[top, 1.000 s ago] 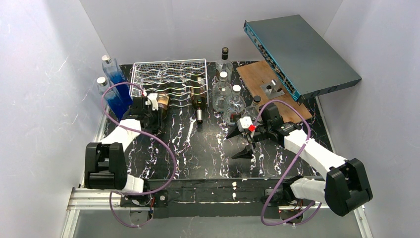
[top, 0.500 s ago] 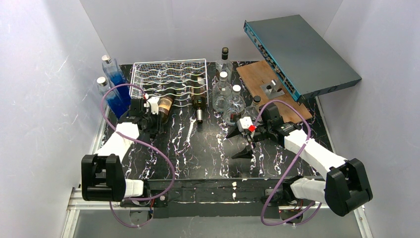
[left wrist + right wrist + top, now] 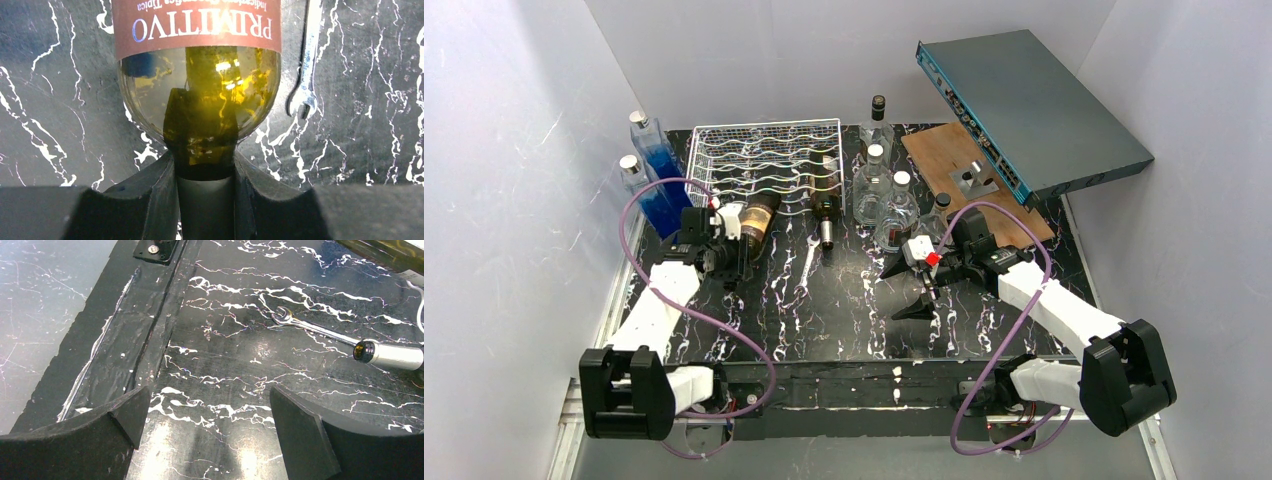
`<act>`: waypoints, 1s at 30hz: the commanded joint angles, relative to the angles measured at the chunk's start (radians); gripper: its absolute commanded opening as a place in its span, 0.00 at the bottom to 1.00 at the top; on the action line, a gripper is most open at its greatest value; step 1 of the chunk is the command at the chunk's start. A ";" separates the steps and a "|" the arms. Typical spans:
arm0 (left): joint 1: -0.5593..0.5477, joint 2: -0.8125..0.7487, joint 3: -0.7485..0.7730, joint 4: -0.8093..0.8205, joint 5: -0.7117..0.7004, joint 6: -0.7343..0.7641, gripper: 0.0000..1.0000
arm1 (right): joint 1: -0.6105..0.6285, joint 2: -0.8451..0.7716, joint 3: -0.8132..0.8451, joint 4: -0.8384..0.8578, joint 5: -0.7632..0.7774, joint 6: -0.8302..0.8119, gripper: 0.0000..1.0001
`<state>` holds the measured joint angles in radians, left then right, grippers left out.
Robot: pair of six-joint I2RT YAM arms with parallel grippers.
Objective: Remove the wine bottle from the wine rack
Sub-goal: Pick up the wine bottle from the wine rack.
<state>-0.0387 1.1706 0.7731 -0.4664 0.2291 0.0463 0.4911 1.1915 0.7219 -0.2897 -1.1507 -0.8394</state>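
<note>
Plainly, the left gripper (image 3: pixel 204 162) was clamped tight on the neck of the Primitivo wine bottle (image 3: pixel 200 95). The bottle lay roughly level, its long axis running away from the jaws and slightly right, with its base end at the near edge of the wine rack (image 3: pixel 764 150). The left arm (image 3: pixel 656 300) reached forward in line with it, while the right gripper (image 3: pixel 207 405) hung wide open and empty, well apart to the right.

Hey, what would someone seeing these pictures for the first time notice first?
Probably the left tool shut on the neck of a dark wine bottle labelled Primitivo, at the near edge of the wire wine rack. Next, the big grey electronics box leaning at the far right, and the right tool hanging open over the black marbled table.
</note>
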 commanded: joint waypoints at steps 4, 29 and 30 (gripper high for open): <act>0.002 -0.117 0.029 0.051 0.049 -0.039 0.00 | -0.005 -0.021 0.021 -0.008 -0.007 -0.015 0.99; 0.001 -0.333 0.047 -0.116 0.282 -0.279 0.00 | -0.009 -0.022 0.023 -0.027 -0.006 -0.033 0.98; 0.001 -0.333 0.055 -0.121 0.296 -0.287 0.00 | -0.009 -0.024 0.024 -0.031 -0.005 -0.035 0.98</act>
<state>-0.0414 0.8795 0.7654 -0.6323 0.4057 -0.1967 0.4862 1.1900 0.7219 -0.2962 -1.1469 -0.8482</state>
